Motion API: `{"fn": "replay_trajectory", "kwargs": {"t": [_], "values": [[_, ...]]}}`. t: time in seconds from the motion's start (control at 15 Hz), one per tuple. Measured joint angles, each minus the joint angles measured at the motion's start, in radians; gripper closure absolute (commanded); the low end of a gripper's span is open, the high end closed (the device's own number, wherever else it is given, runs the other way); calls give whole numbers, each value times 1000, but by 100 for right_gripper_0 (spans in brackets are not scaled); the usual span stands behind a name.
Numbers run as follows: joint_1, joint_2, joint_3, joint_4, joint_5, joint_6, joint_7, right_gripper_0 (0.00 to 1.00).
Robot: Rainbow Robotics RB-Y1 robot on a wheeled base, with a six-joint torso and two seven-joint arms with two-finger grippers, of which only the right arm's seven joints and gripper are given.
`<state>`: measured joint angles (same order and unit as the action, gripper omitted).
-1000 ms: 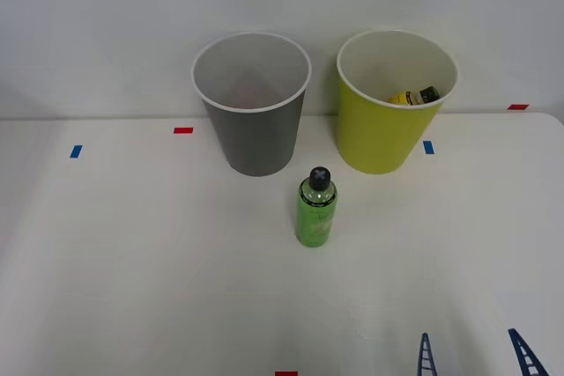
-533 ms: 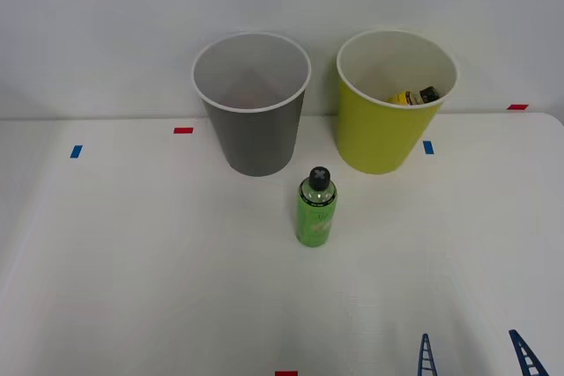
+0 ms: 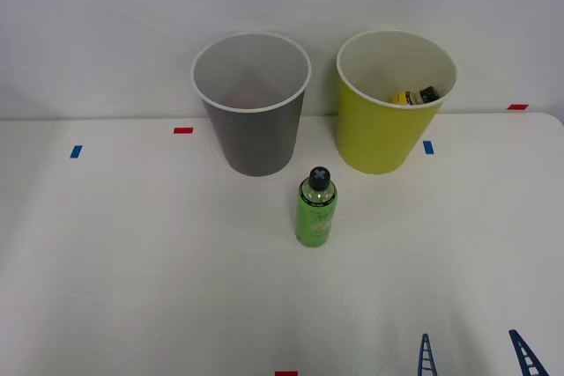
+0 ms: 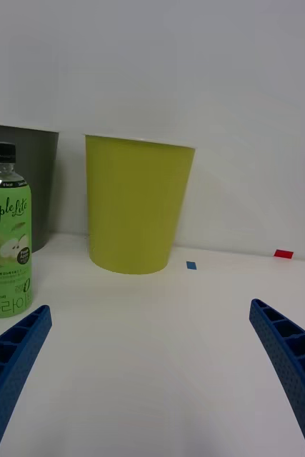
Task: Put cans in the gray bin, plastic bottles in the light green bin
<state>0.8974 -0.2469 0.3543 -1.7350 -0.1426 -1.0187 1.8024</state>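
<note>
A bright green plastic bottle (image 3: 316, 209) (image 4: 4, 241) with a black cap stands upright on the white table, in front of the two bins. Behind it to the left is the gray bin (image 3: 254, 104) (image 4: 25, 178). Behind it to the right is the light green bin (image 3: 391, 101) (image 4: 136, 203), with a yellow bottle (image 3: 413, 95) lying inside. My right gripper (image 3: 476, 355) (image 4: 148, 371) is open at the table's near right edge, well short of the green bottle, with nothing between its blue fingers.
Small red tape marks (image 3: 183, 130) and blue tape marks (image 3: 76, 151) dot the white table (image 3: 132, 253). A pale wall rises right behind the bins.
</note>
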Motion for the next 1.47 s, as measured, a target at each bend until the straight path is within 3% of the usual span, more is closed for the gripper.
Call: {"fn": "replay_trajectory", "kwargs": {"t": [1.47], "values": [[0, 0, 0, 0, 0, 0, 0, 4]]}}
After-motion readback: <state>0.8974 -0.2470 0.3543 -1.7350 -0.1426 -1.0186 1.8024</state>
